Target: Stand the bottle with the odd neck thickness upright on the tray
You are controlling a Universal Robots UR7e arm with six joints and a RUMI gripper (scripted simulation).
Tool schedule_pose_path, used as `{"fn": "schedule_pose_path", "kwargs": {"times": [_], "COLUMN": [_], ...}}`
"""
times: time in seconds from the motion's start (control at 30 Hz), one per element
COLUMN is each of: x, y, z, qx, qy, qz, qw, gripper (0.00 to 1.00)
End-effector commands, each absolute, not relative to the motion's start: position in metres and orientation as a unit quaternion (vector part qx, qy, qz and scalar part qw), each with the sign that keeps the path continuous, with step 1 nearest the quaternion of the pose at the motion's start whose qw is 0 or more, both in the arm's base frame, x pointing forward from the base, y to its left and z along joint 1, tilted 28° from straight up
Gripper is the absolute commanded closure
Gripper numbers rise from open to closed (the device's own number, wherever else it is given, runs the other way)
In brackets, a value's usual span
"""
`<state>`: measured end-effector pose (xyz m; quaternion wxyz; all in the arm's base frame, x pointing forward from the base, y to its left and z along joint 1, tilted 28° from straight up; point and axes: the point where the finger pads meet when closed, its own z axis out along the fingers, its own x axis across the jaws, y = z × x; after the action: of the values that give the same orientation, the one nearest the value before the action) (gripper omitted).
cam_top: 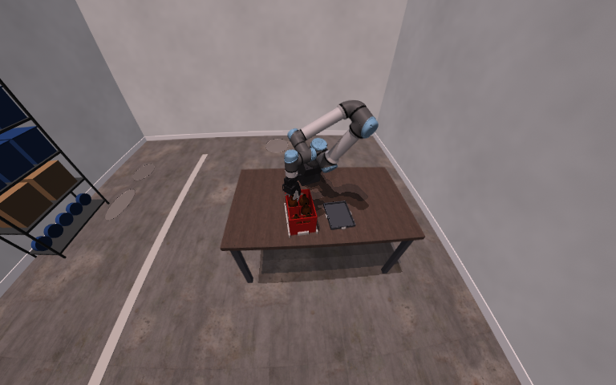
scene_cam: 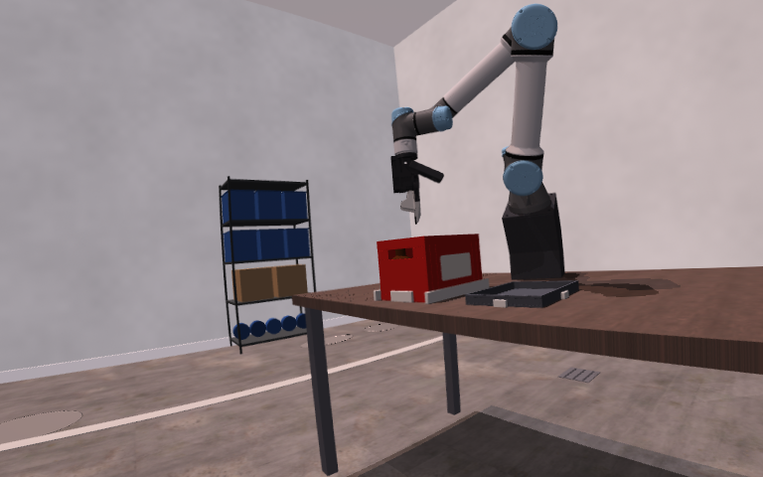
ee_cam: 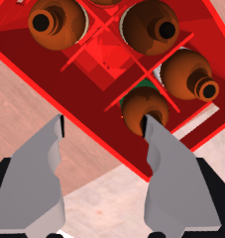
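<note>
A red crate [cam_top: 301,217] stands on the table and also shows in the exterior view [scene_cam: 428,264] and the wrist view [ee_cam: 117,64]. It holds brown bottles in cells. In the wrist view I see one at top left [ee_cam: 55,22], one at top right [ee_cam: 151,30], one at right [ee_cam: 191,76] and one at the near corner [ee_cam: 144,110]. My gripper [ee_cam: 103,116] [scene_cam: 412,214] is open and empty. It hangs a little above the crate's edge, its right finger over the near-corner bottle. The dark tray [cam_top: 339,215] lies empty right of the crate.
The arm's base [scene_cam: 533,237] stands on the table behind the tray [scene_cam: 521,293]. A shelf rack [scene_cam: 266,260] with blue bins and boxes stands far off by the wall.
</note>
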<state>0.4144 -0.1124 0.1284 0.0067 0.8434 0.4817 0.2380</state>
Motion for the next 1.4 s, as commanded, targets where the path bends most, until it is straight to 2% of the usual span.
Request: {"fn": "schedule_pose_path", "kwargs": {"times": [0.0, 1.37], "x": [0.416, 0.432], "y": [-0.109, -0.102], "z": [0.121, 0.090], "qx": [0.843, 0.844], "qy": [0.481, 0.481], "qz": [0.238, 0.238], "qw": [0.004, 0.004], "gripper": [0.62, 0.62]}}
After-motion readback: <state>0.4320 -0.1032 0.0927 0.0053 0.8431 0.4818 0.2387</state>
